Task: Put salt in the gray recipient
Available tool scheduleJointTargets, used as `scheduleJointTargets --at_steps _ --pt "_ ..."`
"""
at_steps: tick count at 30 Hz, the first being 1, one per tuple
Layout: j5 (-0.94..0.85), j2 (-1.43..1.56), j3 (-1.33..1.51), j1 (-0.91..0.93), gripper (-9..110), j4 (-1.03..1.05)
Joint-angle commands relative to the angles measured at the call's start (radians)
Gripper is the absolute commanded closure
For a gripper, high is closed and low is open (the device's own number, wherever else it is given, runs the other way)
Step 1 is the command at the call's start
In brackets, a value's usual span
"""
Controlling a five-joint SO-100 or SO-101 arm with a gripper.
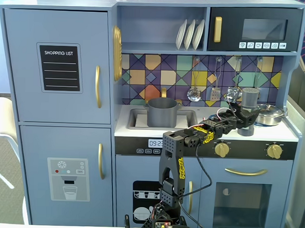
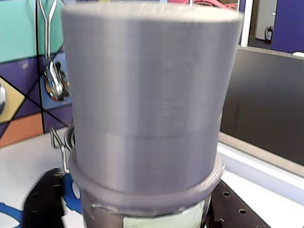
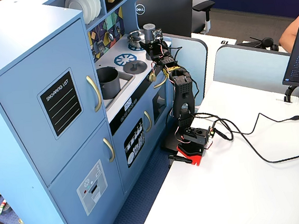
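The salt [image 1: 250, 97] is a tall dark gray shaker that stands upright on the right of the toy stove. It fills the wrist view [image 2: 147, 95], with its pale green label at the bottom edge. It also shows in the other fixed view [image 3: 149, 28]. My gripper [image 1: 246, 119] is around its lower half, one finger on each side. The left finger [image 2: 47, 202] stands a little off the body, so the gripper is open. The gray recipient [image 1: 161, 113] is a matte gray pot in the sink on the left, also seen in the other fixed view [image 3: 109, 81].
A shiny silver pan [image 1: 269, 114] sits right behind the salt. A flat gray lid with a knob [image 3: 134, 67] lies on the stove between sink and salt. Utensils [image 1: 194, 93] hang on the back wall. A shelf with plates [image 1: 190, 34] is above the counter.
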Motion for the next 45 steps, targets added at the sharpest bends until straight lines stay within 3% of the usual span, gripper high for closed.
scheduleJointTargets --at_steps 1,8,11,14,16,20,21,24,31,35,45 --pt "0.023 0.094 -0.008 0.028 58 -0.018" --pt "-0.028 0.245 0.107 0.089 52 0.058" --pt "-0.032 0.440 0.255 0.123 49 0.199" --pt "-0.002 0.710 0.397 0.135 46 0.488" --pt "0.028 0.896 0.457 0.095 52 0.723" --pt "0.044 1.184 0.525 -0.069 75 1.126" --pt "0.044 1.232 0.534 -0.143 84 1.190" --pt "0.084 1.353 0.571 -0.376 98 1.322" --pt "-0.097 1.557 0.759 -0.664 101 1.632" --pt "-0.092 1.605 0.937 -0.736 101 1.643" --pt "-0.020 1.605 1.359 -0.819 101 1.341"
